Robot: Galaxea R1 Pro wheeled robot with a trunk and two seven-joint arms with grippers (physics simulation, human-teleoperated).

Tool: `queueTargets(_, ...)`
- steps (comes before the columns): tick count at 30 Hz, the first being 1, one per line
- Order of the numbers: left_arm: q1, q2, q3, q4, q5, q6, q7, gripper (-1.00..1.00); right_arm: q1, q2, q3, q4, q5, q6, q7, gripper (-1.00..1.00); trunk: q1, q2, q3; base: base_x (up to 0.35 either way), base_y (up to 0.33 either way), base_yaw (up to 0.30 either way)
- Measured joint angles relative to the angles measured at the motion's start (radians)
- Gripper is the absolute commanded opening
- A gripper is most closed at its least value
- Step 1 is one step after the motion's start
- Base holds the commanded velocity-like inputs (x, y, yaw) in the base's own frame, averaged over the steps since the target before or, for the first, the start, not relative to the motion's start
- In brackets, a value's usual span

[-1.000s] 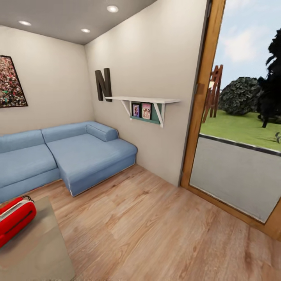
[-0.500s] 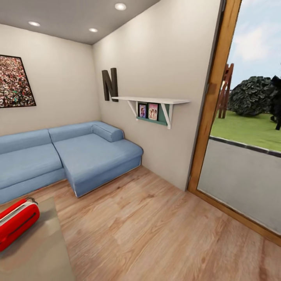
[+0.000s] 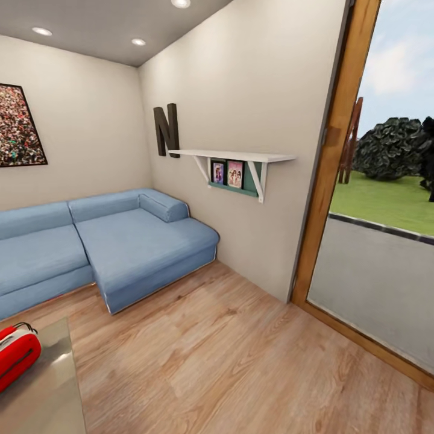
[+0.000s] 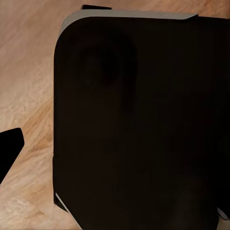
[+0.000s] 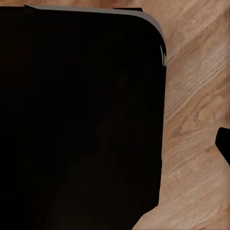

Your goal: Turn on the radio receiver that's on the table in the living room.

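Approach is unfinished: small bright red radio receiver point(image 3: 17, 355) is seen untouched on glossy grey-brown coffee table point(image 3: 51, 392); end effector states cannot be told.

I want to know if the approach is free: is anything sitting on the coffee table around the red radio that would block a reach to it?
Nothing visible does. In the head view the radio receiver lies on the table at the picture's lower left edge, partly cut off, with bare glossy tabletop beside it.

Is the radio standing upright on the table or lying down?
Lying down: the radio receiver rests flat on the table, handle toward the sofa.
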Motion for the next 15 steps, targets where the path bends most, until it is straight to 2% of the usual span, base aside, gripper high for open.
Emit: queueTargets(15, 0.000, 0.002, -0.001, 0.000, 0.000, 0.000, 0.000, 1.00, 0.000, 0.000, 0.000, 0.000, 0.003, 0.001, 0.000, 1.00, 0.000, 0.000, 0.000, 0.306, 0.000, 0.000)
